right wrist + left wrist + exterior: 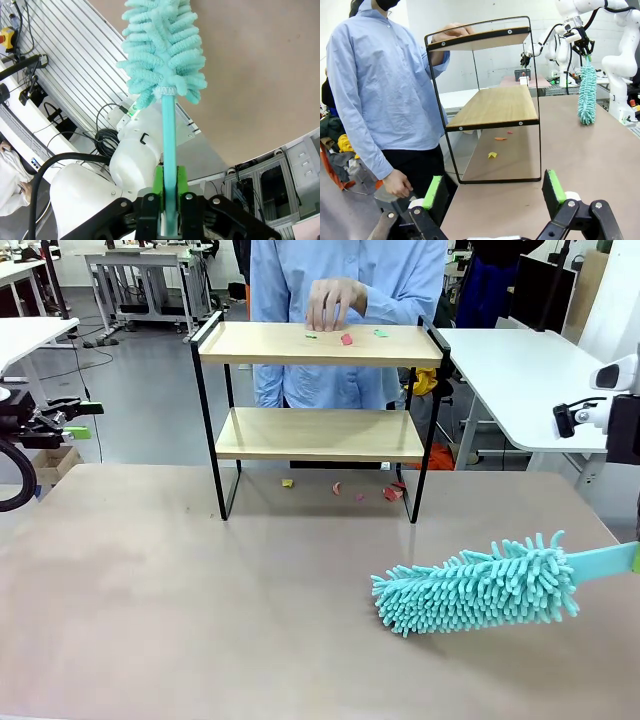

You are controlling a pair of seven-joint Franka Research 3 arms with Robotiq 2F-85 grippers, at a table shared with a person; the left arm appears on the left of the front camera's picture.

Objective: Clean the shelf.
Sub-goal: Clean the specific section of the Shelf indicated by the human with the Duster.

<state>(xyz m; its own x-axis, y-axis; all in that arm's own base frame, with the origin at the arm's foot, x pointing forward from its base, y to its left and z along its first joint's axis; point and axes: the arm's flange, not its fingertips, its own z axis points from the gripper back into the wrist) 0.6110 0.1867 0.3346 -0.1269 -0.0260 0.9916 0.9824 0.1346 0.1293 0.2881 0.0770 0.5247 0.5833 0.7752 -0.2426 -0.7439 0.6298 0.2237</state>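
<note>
Beige table (pixel 150 590), shelf (pixel 270 344) at its far side, scraps (pixel 346 339) on top. Your right gripper (pixel 169 182) clamps the duster (pixel 480 585); left gripper (pixel 494 192) gapes empty. Next, lift and sweep that top board.

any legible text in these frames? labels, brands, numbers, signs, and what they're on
No text can be read in any view.
shelf: no print or label visible.
duster: no brand or mark visible.
yellow emergency-stop box, right wrist view: any marking is too small to read.
</note>
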